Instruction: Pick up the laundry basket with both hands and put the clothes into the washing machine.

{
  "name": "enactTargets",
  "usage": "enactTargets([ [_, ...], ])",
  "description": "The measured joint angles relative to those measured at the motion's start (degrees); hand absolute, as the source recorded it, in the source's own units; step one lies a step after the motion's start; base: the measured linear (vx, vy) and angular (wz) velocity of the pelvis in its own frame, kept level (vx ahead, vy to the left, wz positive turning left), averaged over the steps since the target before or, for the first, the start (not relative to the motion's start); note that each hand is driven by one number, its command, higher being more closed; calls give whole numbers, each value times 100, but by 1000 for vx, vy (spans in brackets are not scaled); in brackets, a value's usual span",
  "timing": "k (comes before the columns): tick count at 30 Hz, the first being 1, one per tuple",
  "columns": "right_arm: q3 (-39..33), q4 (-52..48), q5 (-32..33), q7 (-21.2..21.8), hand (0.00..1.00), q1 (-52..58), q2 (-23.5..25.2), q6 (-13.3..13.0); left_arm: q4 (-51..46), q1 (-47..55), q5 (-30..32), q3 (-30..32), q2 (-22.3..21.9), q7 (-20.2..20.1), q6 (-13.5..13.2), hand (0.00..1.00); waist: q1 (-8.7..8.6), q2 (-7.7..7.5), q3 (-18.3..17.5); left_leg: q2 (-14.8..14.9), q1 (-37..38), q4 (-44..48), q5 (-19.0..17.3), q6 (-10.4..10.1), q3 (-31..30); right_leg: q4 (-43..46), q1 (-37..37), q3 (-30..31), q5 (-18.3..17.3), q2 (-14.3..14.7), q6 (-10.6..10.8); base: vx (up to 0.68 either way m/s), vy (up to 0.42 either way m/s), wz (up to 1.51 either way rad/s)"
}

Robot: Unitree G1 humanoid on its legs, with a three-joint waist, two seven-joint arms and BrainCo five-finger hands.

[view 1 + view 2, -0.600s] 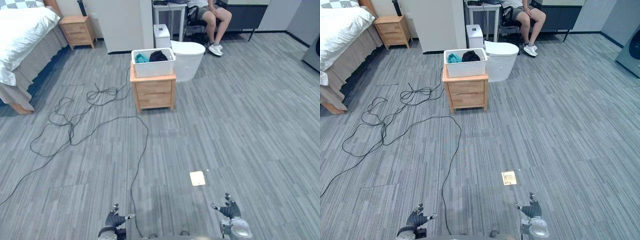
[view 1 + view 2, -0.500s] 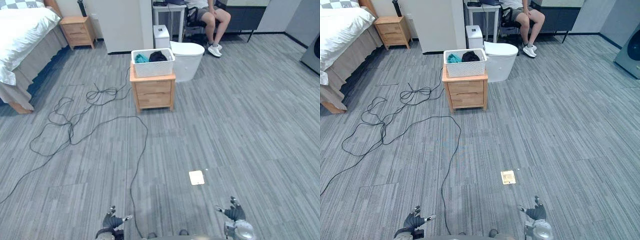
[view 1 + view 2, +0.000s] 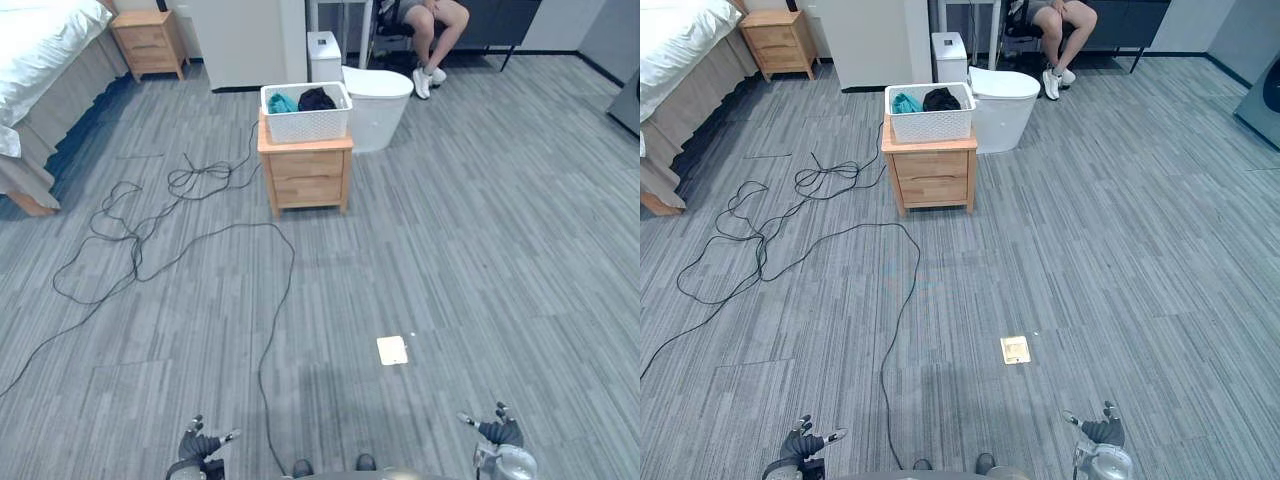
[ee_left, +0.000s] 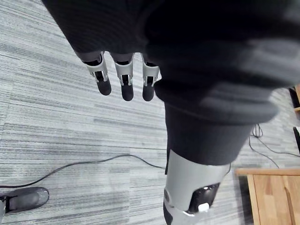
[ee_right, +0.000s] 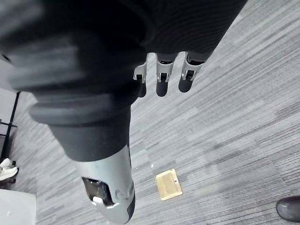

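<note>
Left eye view: white basket (image 3: 308, 126) (latticed)

Laundry basket (image 3: 306, 111) on nightstand (image 3: 305, 177), far ahead

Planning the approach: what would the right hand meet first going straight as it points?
Probably only grey carpet: nothing stands ahead of the right hand, the floor plate lies to its left and the laundry basket far ahead-left. Depth is unclear.
</note>
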Motion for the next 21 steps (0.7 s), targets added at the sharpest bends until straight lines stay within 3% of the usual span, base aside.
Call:
enactTargets([
  [4, -84, -17, 141, -5, 0, -207, 4, -2, -199, 2, -18, 2, -20, 2, 0, 0, 12, 51, 122, 13, -234, 311, -220, 82, 15, 34, -96, -14, -9, -17, 11, 5, 5, 1],
  [9, -208, -54, 185, -102, 0, -365, -1, 4, -573, 37, -85, 4, -156, 55, -1, 0, 88, 155, 294, 68, -903, 1350, -926, 188, 212, 510, -559, 150, -379, -104, 131, 13, 38, -21],
  [11, -197, -53, 185, -148, 0, -371, 1, 25, -849, 27, -166, -4, -177, 109, -11, 0, 121, 155, 454, 85, -1074, 1919, -1430, 265, 333, 1733, -1059, 209, -987, -240, 377, 53, 111, -22],
  [12, -138, -56, 187, -151, 0, -330, 1, 34, -909, -4, -244, -19, -167, 123, -15, 0, 112, 168, 591, 62, -1021, 2107, -1646, 358, 276, 2702, -1390, 135, -1099, -356, 437, 55, 123, -6],
  [13, -96, -57, 191, -156, 0, -323, 5, 35, -941, -8, -250, -38, -159, 132, -17, 0, 71, 199, 645, 65, -955, 2203, -1706, 419, 214, 3326, -1623, 79, -1091, -407, 443, 186, 156, 14],
  [14, 16, -55, 195, -165, 0, -270, 36, 67, -952, -31, -256, -87, -95, 154, -26, 0, -4, 170, 722, 57, -839, 2299, -1783, 490, 158, 4006, -2023, 41, -1307, -427, 437, 184, 100, 17],
  [15, 59, -55, 195, -165, 0, -248, 48, 74, -950, -51, -262, -107, -62, 179, -23, 0, -5, 154, 754, 57, -765, 2338, -1849, 494, 152, 4107, -2156, 35, -1395, -430, 410, 282, 118, 11],
  [16, 105, -55, 196, -171, 0, -199, 52, 86, -945, -84, -293, -164, -2, 227, -16, 0, 1, 196, 832, 55, -619, 2341, -1905, 510, 152, 4058, -2399, -99, -1451, -441, 379, 346, 81, 15],
  [17, 176, -55, 199, -172, 0, -213, 17, 98, -945, -202, -297, -184, 33, 234, -18, 0, -6, 108, 907, 60, -382, 2254, -1914, 500, 73, 3724, -2541, -282, -1432, -443, 355, 427, 91, 30],
  [18, 186, -56, 197, -174, 0, -221, -1, 101, -945, -295, -302, -209, 44, 242, -19, 0, -38, 204, 1014, 62, -219, 2096, -1910, 487, -22, 3315, -2650, -457, -1377, -416, 368, 394, 52, 43],
  [19, 187, -56, 198, -175, 0, -234, -16, 102, -946, -397, -303, -245, 53, 245, -22, 0, -49, 157, 1048, 74, -102, 1980, -1905, 470, -87, 3011, -2710, -577, -1242, -391, 320, 353, 16, 50],
  [21, 200, -56, 193, -176, 0, -323, -37, 113, -944, -619, -303, -290, 75, 248, -45, 0, -124, 76, 1211, 23, 401, 1512, -1866, 202, -224, 1593, -2919, -961, -401, -364, 219, 490, -13, 51],
])
